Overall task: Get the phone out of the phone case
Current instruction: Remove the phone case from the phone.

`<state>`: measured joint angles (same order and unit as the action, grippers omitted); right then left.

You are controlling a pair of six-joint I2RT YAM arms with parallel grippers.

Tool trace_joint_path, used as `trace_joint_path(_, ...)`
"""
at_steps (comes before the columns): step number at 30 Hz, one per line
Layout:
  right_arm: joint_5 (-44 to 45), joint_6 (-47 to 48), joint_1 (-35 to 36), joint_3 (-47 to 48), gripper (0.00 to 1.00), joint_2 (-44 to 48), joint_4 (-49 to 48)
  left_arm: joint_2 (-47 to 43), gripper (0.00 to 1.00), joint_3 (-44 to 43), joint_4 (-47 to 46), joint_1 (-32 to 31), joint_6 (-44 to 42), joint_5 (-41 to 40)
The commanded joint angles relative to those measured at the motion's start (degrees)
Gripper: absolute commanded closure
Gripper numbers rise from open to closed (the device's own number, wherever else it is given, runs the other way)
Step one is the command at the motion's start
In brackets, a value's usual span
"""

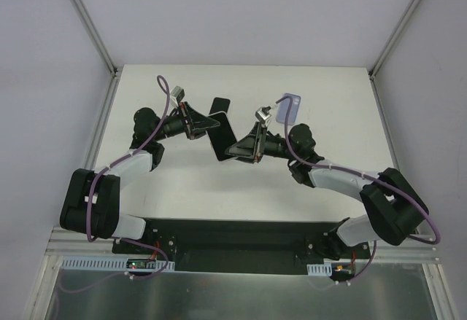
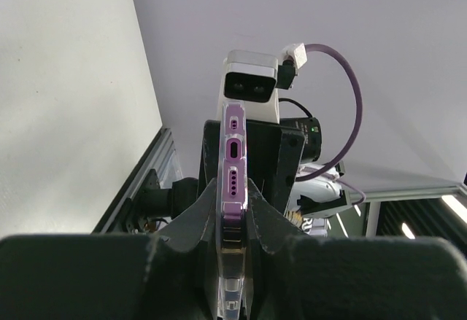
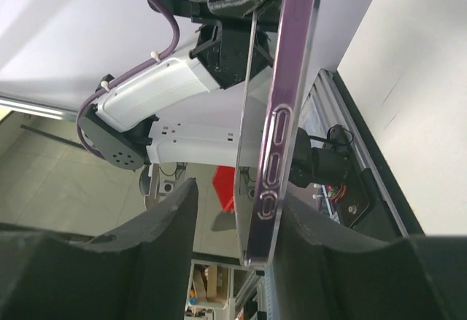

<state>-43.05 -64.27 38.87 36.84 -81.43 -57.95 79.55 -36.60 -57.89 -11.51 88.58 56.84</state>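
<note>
Step in hand, as we judged it: both arms had met on the purple-edged flat phone (image 2: 233, 167), held off the white tabletop (image 1: 241, 196) at centre frame in the top view, apparently w/ its clear plastic case (image 2: 230, 291) on. Left jaws were clamped tight on the port end. Right jaws stood approx. half open, straddling the button edge w/ a gap beside one finger, so no pinch yet. Next move prob. needs the right jaws to catch the case lip just before the left lets go. Left arm (image 1: 139, 161) reached in from centre-left, right arm (image 1: 336, 178) from centre-right, wrists angled together. A pale blue translucent sheet (image 1: 291, 107) lay upper right of centre; we couldn't identify it.
</note>
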Motion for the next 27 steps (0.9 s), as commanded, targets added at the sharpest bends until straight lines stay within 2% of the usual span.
trace_joint_path(1,-2.0,0.6,2.2,3.3,0.60,-1.1,-3.8,-1.8,1.00,-0.6,-5.9,0.6,1.3,0.9)
trace_joint_path(3,-1.7,0.5,2.2,3.2,0.92,-1.4,-3.9,-1.9,1.00,-0.5,-6.0,0.6,1.5,0.9)
trace_joint_path(4,-1.1,0.3,2.0,3.2,0.98,-1.5,-3.8,-1.9,1.00,-0.5,-6.0,0.6,1.7,0.9)
trace_joint_path(10,2.3,0.5,2.0,1.1,0.99,-0.4,-3.7,-3.0,1.00,0.3,-5.8,0.9,2.0,0.6)
trace_joint_path(11,3.0,0.6,1.9,0.9,0.99,0.2,-3.5,-3.2,0.88,0.4,-5.6,0.9,2.3,0.5)
trace_joint_path(14,5.7,1.8,1.4,0.1,0.98,1.7,-1.5,-4.3,0.44,2.3,-6.4,0.9,3.4,-0.6)
trace_joint_path(15,6.1,2.1,1.3,0.0,0.99,2.1,-0.5,-4.9,0.24,4.1,-7.2,0.8,3.5,-1.0)
trace_joint_path(17,6.4,2.8,1.2,0.4,0.99,2.4,0.5,-6.3,0.16,5.6,-8.1,0.4,4.2,-2.2)
trace_joint_path(20,6.0,2.7,1.2,1.5,0.99,1.8,0.9,-7.2,0.16,8.2,-10.1,-0.8,4.9,-3.7)
trace_joint_path(27,4.8,2.2,1.5,3.0,0.98,0.7,0.2,-3.7,0.30,7.5,-12.6,-6.1,4.7,-5.9)
